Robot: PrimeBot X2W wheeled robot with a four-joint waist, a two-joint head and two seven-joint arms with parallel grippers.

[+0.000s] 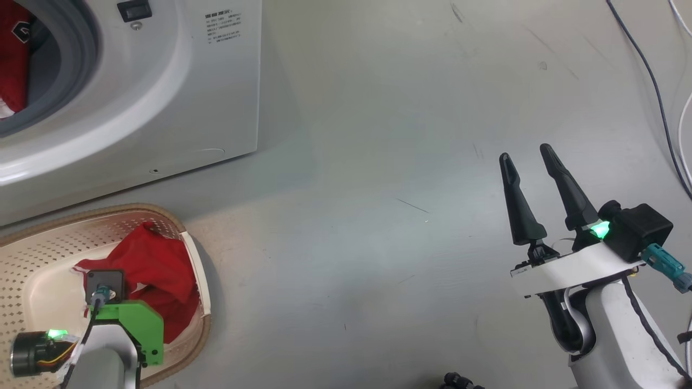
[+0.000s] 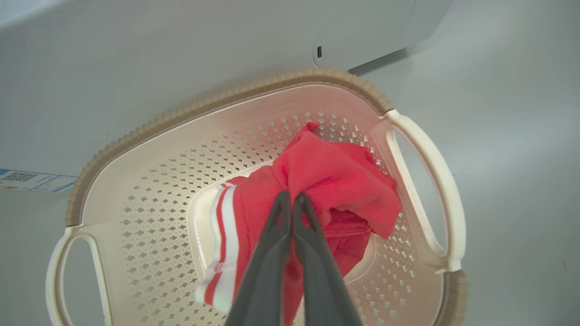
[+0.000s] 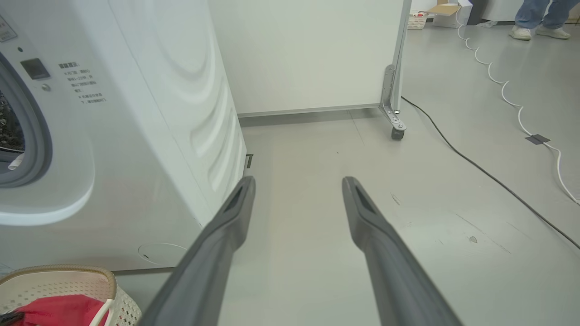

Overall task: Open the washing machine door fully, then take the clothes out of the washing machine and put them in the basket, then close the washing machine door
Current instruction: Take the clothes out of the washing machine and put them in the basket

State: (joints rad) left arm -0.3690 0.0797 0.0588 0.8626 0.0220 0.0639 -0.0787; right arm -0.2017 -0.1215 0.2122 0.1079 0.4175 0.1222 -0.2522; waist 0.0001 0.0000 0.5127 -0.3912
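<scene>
Nearest, the left tool points down into the basket. Its fingers are pinched together on a bunched red garment with white stripes. The garment already rests on the basket's bottom, so it looks ready to be let go. The basket sits on the floor just beside the washing machine, a short carry from the drum. Off to the side, the right tool hangs wide and empty over bare floor, out of the way. Farther back, more red clothes lie inside the drum opening.
</scene>
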